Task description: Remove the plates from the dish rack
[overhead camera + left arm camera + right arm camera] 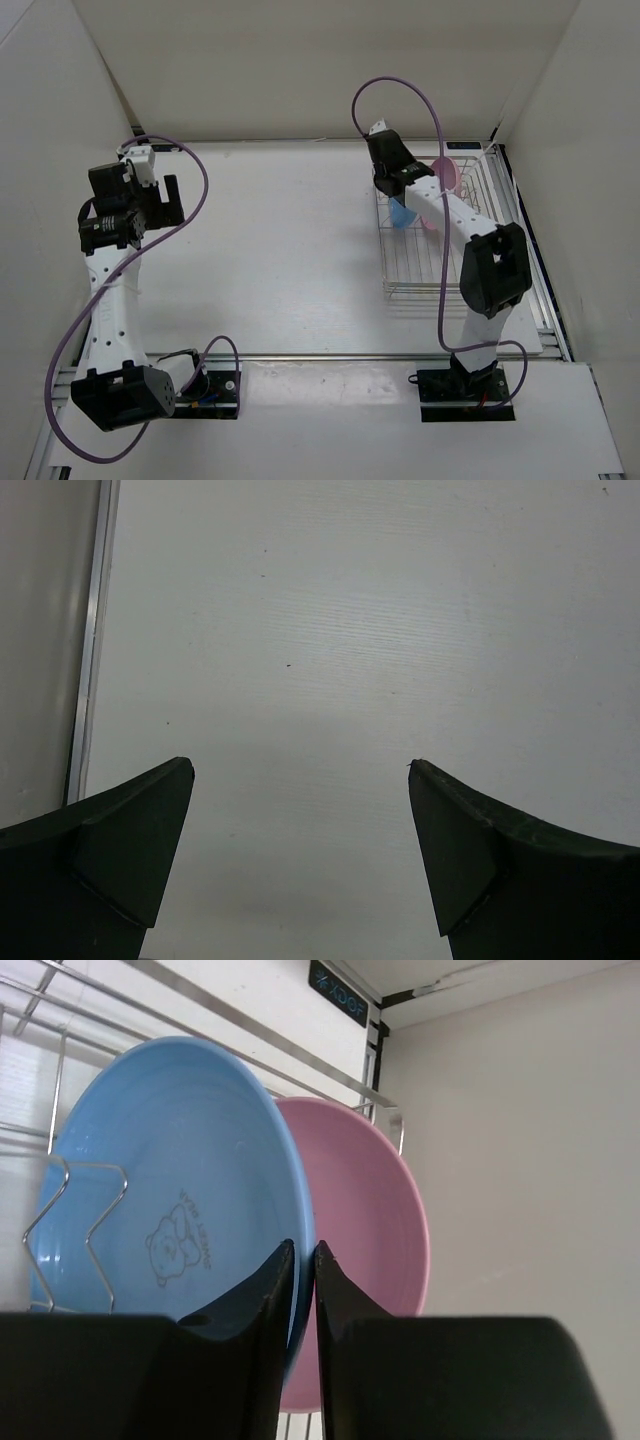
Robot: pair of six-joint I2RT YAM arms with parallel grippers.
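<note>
table (pixel 300 250) white, walls (pixel 300 60) white | left jaws wide apart | right jaws clamped on blue plate (pixel 170 1160) rim in dish rack (pixel 415 268)

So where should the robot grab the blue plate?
By its thin rim, from above. The blue plate stands on edge in the dish rack, so one finger goes on its face and one slips into the gap before the pink plate, as the right gripper does.

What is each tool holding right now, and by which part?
The right tool pinches the blue plate by its rim, on the side facing the pink plate. The left tool is open and holds nothing.
</note>
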